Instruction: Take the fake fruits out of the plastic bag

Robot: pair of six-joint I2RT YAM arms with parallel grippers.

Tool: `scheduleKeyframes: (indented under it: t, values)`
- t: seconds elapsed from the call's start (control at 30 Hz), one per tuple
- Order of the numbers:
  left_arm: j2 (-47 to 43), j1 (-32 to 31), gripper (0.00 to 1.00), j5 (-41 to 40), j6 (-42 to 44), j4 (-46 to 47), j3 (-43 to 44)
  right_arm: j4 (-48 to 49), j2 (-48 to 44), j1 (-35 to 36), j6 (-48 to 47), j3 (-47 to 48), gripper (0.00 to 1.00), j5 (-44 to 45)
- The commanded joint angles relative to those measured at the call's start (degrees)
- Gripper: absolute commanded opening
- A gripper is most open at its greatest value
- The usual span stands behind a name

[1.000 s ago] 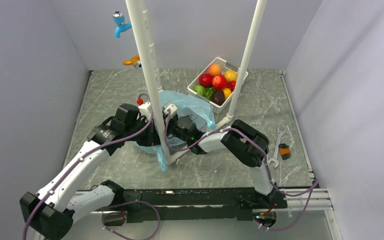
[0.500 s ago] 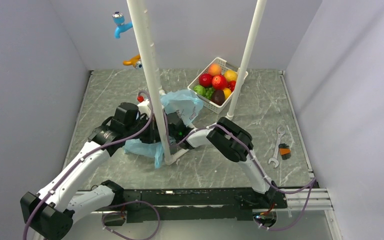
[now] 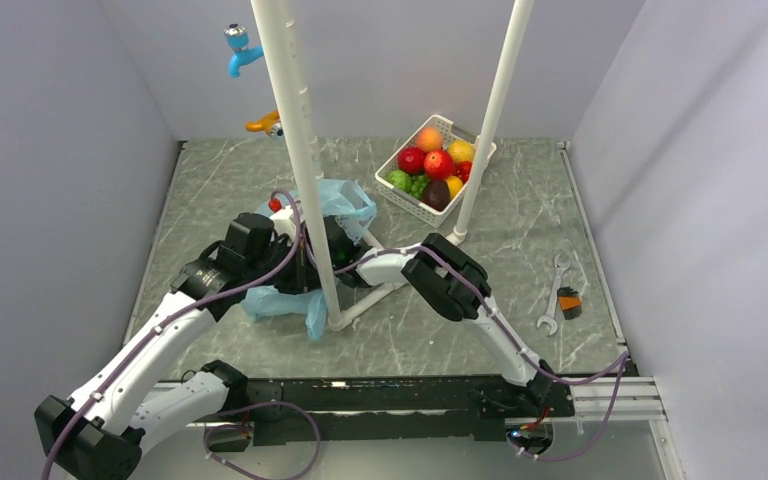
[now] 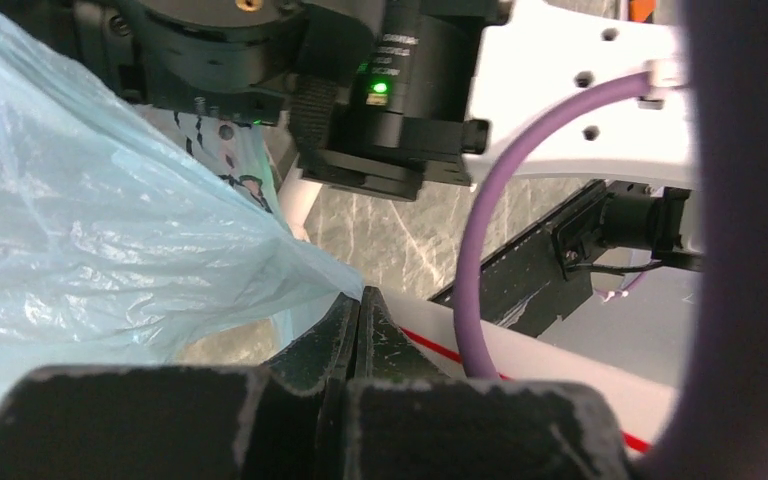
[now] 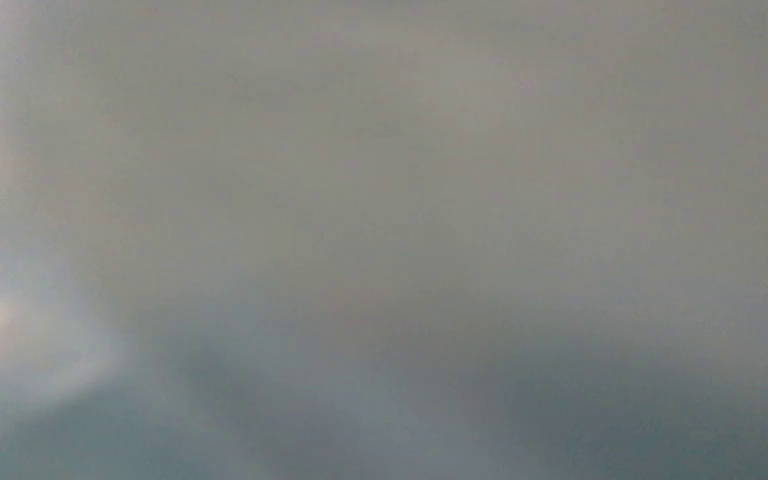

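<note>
Hold the plastic bag (image 3: pixel 282 302) taut with the left claw (image 4: pixel 358 300), pinched fully closed on a fold of film just left of the white post (image 3: pixel 305 170), to spread the mouth. Grope gently with the right claw, buried in the bag just right of the post. It is still mostly open and closing; impossible to tell any hold, with only blurred film in its wrist view.

Fake fruits (image 3: pixel 438 162): red and orange ones heaped in the white basket (image 3: pixel 400 203), right of and beyond the post; none visible inside the bag.

Left arm (image 3: pixel 160 335) stretched low toward the post. Right arm (image 3: pixel 440 280) folded sharply at the elbow, forearm level, pointing at the post.
</note>
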Motion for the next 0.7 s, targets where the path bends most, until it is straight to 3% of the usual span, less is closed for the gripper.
scheduleKeyframes:
  t: [0.0,0.13,0.33,0.43,0.53,0.67]
  values:
    - [-0.55,-1.35,0.00,-3.53,-2.64,-5.24,0.94,-5.12,-2.80,-0.15,0.75,-6.36,0.78,14.83]
    - [-1.05,-1.33,0.00,-14.95,-6.76,-11.92,0.94,-3.61,-7.24,-1.64,4.29,-11.03,0.65,26.43]
    - [-5.95,-1.35,0.00,-28.88,-15.76,-18.64,-3.50,-2.38,-14.31,-2.95,3.58,-15.89,0.58,32.76]
    - [-6.76,-1.31,0.00,-30.70,-16.87,-18.69,-4.87,-2.52,-17.16,-3.14,3.84,-18.09,0.58,33.81]
    - [-6.51,-1.32,0.00,-26.30,-12.18,-14.68,-4.89,1.94,-19.14,-3.20,1.61,-21.32,0.60,24.42]
    - [-6.50,-1.33,0.00,-19.84,-7.94,-8.98,-4.12,7.39,-18.56,-3.47,0.10,-22.69,0.67,1.59]
